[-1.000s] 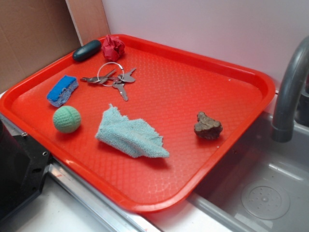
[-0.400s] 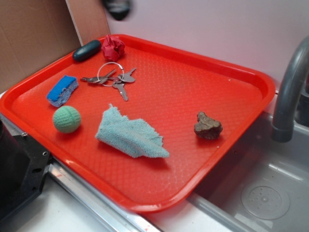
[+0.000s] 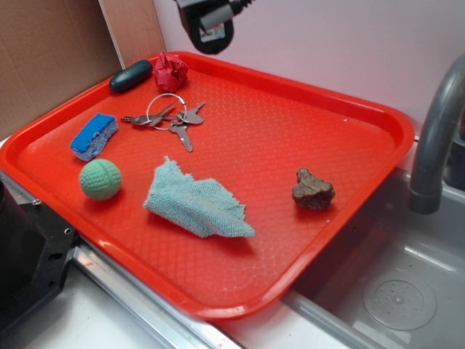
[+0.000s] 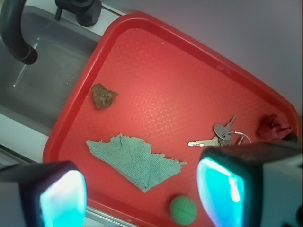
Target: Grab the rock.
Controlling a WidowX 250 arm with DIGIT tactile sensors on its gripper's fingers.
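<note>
The rock (image 3: pixel 313 190), a lumpy brown stone, lies on the right part of the red tray (image 3: pixel 378 116), close to its right rim. In the wrist view the rock (image 4: pixel 103 95) shows at upper left, by the rim next to the sink. My gripper (image 3: pixel 207 29) hangs high over the tray's far edge, well away from the rock. Its two fingers stand wide apart in the wrist view, the gripper (image 4: pixel 142 194) open with nothing between them.
On the tray lie a green cloth (image 3: pixel 196 201), a green ball (image 3: pixel 100 179), keys (image 3: pixel 168 116), a blue sponge (image 3: pixel 94 136), a red paper wad (image 3: pixel 170 71) and a dark oval object (image 3: pixel 131 75). A sink (image 3: pixel 392 283) with a grey faucet (image 3: pixel 436 138) lies right.
My gripper has come into view at the top and moved down and to the right over the tray's far edge. Nothing on the tray has moved.
</note>
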